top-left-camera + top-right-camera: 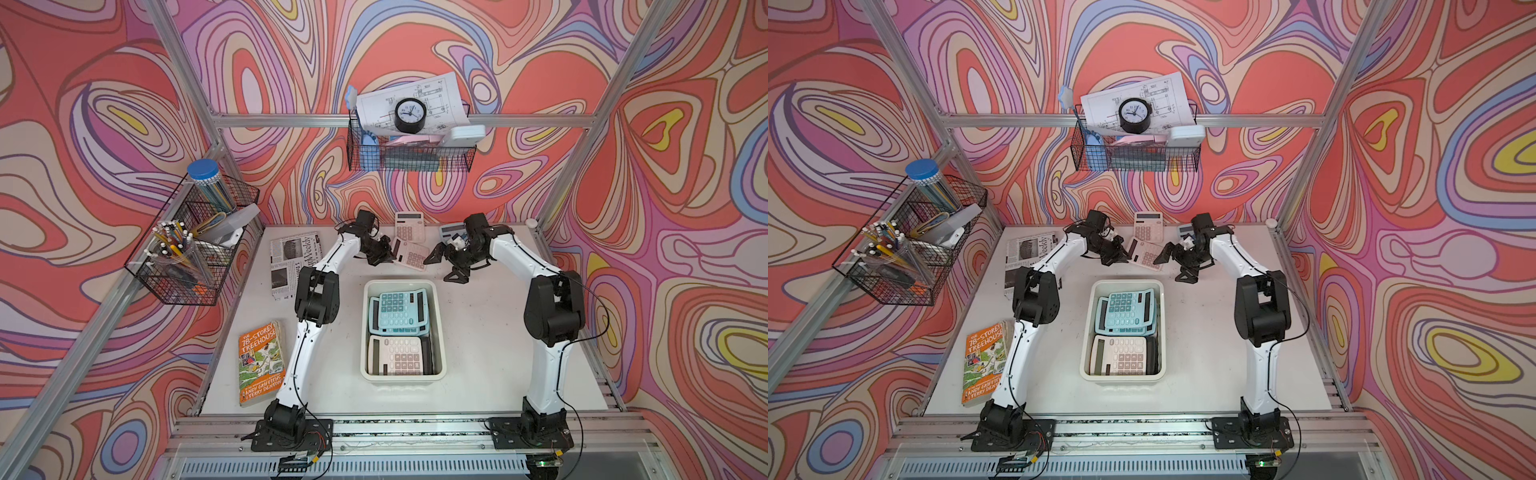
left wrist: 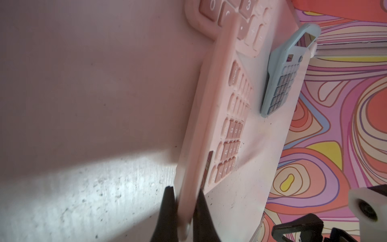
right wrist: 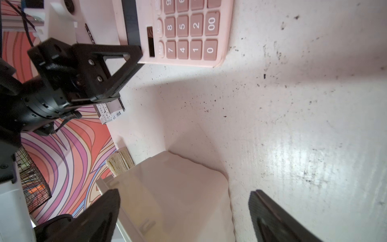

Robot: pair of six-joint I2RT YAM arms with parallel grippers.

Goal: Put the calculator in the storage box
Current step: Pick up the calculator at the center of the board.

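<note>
The left jaws, at the end of the left arm, were clamped tight on the calculator, a pink one lying skewed on the worktop at 12 o'clock from the box and outside it. From the left wrist, two black fingertips pinched its display-end edge from either side. Its far corner touched or overlapped a second pink one, the rear calculator, which sat against the back wall. The right jaws, on the right arm, stood wide apart and empty just beside the calculator at its 3 o'clock, low over the worktop. The right wrist view showed bare worktop and a corner of the box between them. A grey calculator lay at 1 o'clock from the box, partly hidden behind the right arm. The box sat mid-worktop, already holding blue calculators at its far end and a pale calculator at its near end. A newspaper lay at 10 o'clock from the box and a book at 8 o'clock.
</note>
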